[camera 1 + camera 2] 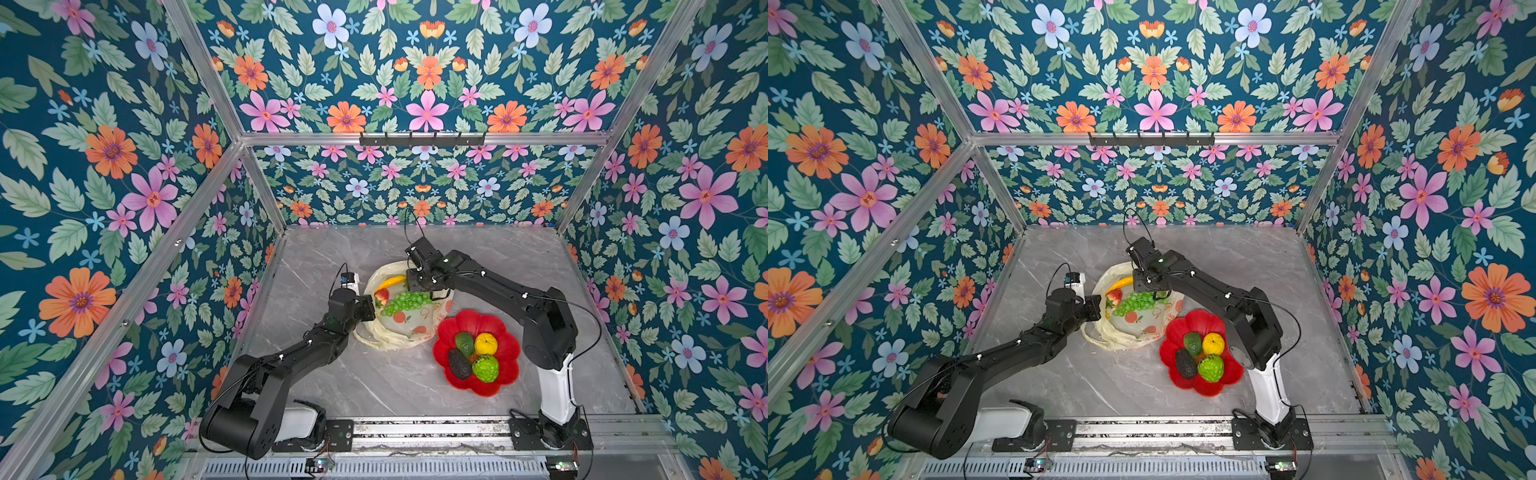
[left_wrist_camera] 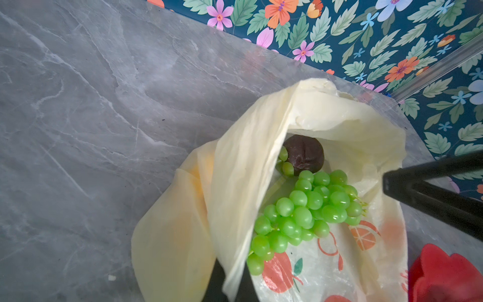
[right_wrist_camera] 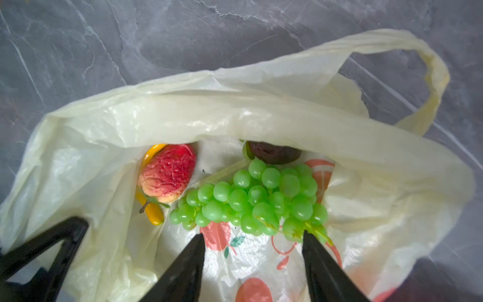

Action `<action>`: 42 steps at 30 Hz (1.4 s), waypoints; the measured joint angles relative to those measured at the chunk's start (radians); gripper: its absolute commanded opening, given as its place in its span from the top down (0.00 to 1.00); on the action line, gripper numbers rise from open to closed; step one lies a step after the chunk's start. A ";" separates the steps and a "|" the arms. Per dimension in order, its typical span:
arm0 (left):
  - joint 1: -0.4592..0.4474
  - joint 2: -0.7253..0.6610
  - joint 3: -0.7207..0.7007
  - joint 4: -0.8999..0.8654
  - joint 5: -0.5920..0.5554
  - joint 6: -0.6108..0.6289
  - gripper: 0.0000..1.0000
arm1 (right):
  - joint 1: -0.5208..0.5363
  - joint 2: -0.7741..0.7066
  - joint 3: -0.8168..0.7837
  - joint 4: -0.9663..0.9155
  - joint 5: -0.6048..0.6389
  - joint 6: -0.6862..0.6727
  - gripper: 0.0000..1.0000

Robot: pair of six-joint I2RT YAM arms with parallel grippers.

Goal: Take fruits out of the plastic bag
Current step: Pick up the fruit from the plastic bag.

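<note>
The right gripper (image 3: 252,234) hangs in the mouth of the plastic bag (image 3: 235,112) with its black jaws apart and nothing clamped between them. One fingertip (image 3: 313,248) is above the stem end of the green grape bunch (image 3: 251,201). The left gripper (image 2: 231,283) is pinched tight on a fold of the bag's rim.

Only the right wrist view takes in all four fruits inside the bag. These are the grapes, a red strawberry (image 3: 167,174), a yellow banana (image 3: 154,217) lying under the strawberry, and a dark wrinkled fruit (image 3: 274,153) half tucked beneath the upper film. In the left wrist view only the grapes and the dark fruit show, because the raised fold covers the rest. Both top views show banana, strawberry and grapes, while the right arm covers the dark fruit.

In both top views the bag lies mid-table on the grey marble tabletop (image 1: 374,386). The left gripper is at the bag's 9 o'clock edge and the right wrist is over its 1 o'clock. A red flower-shaped dish (image 1: 509,349) sits just beside the bag at 4 o'clock. The dish holds a green avocado (image 1: 464,344) at 11 o'clock, a yellow lemon (image 1: 485,344) at 1, a dark avocado (image 1: 459,363) at 8 and a bumpy bright green fruit (image 1: 485,368) at 5.
</note>
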 measured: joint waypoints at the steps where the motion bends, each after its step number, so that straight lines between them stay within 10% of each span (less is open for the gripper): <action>1: 0.000 -0.001 0.000 0.000 0.001 0.000 1.00 | 0.000 0.021 0.023 -0.006 -0.002 -0.006 0.41; 42: -0.002 0.000 0.000 0.000 0.011 0.000 1.00 | -0.030 0.439 0.494 -0.153 0.161 -0.104 0.27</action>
